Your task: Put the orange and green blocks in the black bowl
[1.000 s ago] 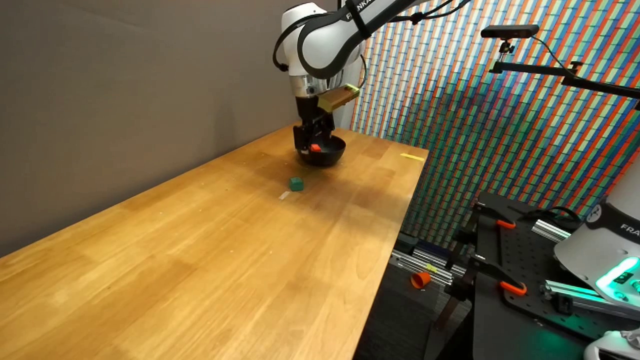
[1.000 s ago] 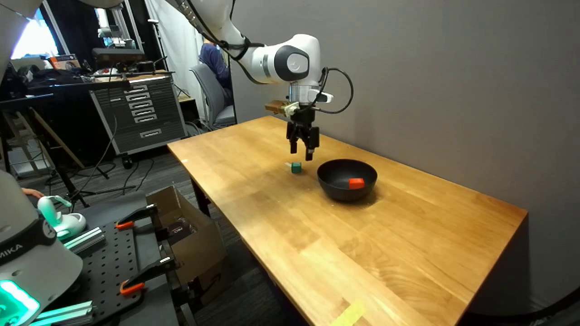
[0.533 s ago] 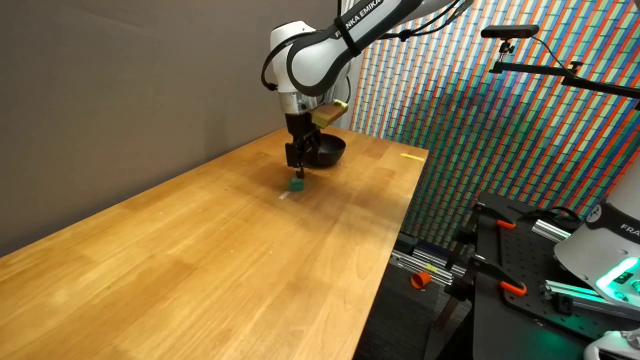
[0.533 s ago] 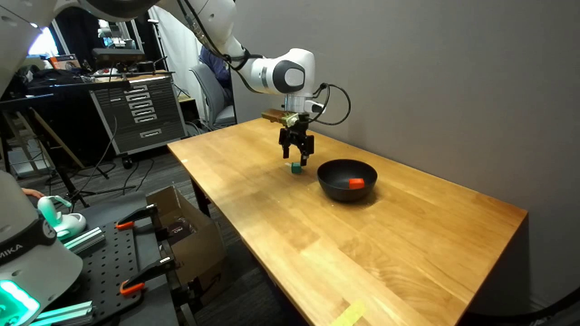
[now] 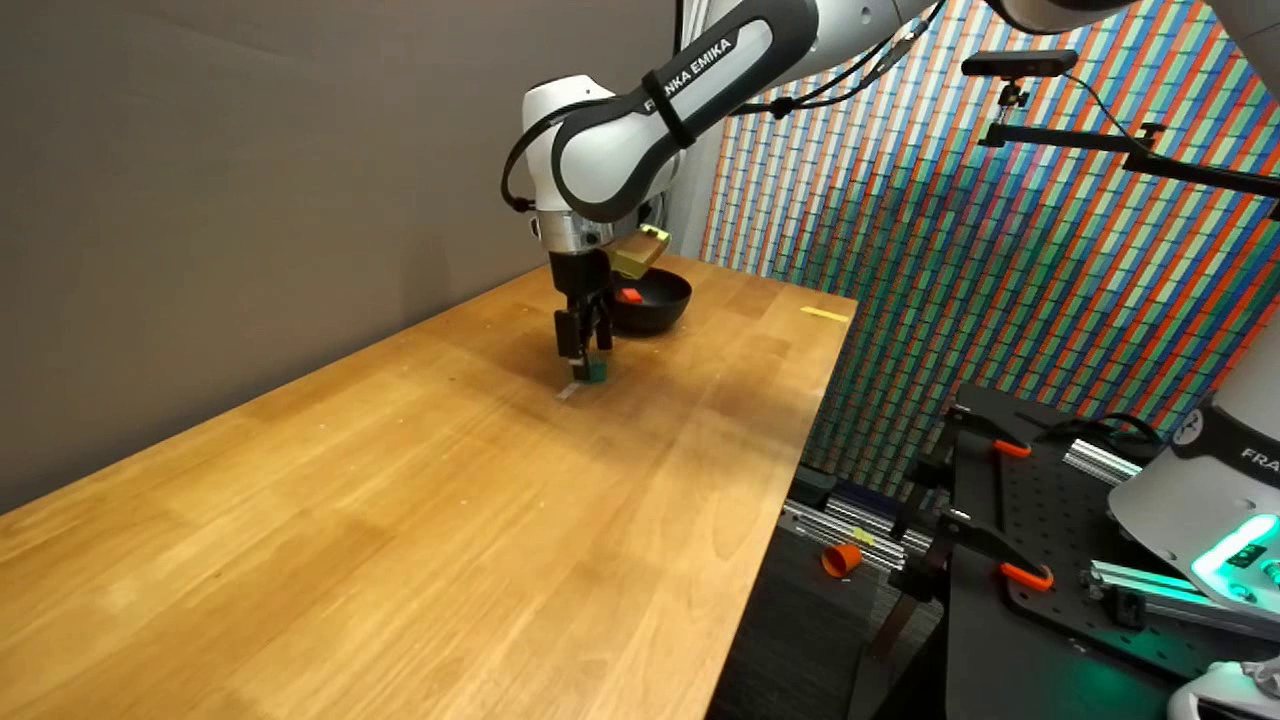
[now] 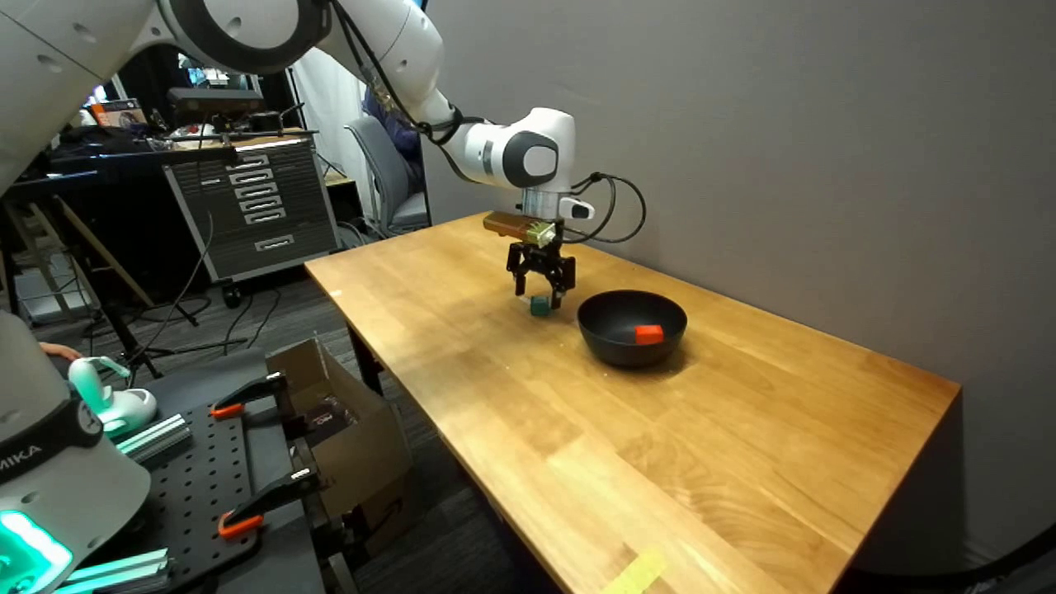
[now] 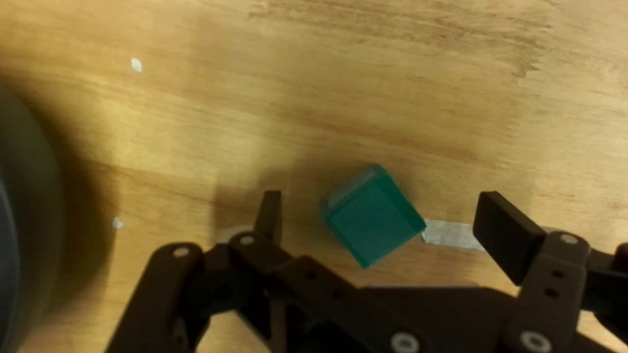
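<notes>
Fingers (image 7: 508, 238) straddle the green block (image 7: 375, 220) on the counter (image 7: 319, 73).
The end effector (image 6: 538, 296) is released, probably placed to pinch this block, which stands cornerwise and may twist. Just right of it in an exterior view, the black bowl (image 6: 612, 351) holds the orange-red block (image 6: 648, 334).

The brown wooden desk (image 6: 759, 437) is bright and shiny, with a soft shadow (image 6: 450, 345). A long green light (image 5: 1237, 546) glows in both exterior views. In the wrist view, the round black bowl (image 7: 38, 196) on the left is blurry beside a dark shadow (image 7: 81, 215).
</notes>
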Controlling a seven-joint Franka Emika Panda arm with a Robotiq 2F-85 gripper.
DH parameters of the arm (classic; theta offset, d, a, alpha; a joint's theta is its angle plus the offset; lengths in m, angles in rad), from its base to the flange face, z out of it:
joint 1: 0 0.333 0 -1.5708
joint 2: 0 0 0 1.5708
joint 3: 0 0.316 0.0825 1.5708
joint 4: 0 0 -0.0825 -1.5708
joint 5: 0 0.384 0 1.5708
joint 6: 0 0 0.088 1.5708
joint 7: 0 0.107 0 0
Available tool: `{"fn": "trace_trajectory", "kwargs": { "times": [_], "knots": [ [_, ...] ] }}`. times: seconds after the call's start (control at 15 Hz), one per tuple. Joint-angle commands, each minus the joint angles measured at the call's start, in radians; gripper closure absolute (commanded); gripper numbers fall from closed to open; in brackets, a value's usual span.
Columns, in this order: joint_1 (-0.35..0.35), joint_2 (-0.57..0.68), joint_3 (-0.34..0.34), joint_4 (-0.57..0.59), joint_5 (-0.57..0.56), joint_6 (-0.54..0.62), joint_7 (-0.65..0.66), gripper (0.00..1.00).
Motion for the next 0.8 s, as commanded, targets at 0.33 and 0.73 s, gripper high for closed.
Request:
{"fn": "trace_trajectory", "kwargs": {
  "times": [0.33, 0.73],
  "knots": [
    [-0.017, 0.066, 0.006, 0.091, -0.029, 0.033, -0.147, 0.34],
    [-0.034, 0.05, 0.006, 0.08, -0.015, 0.016, -0.141, 0.82]
  ]
}}
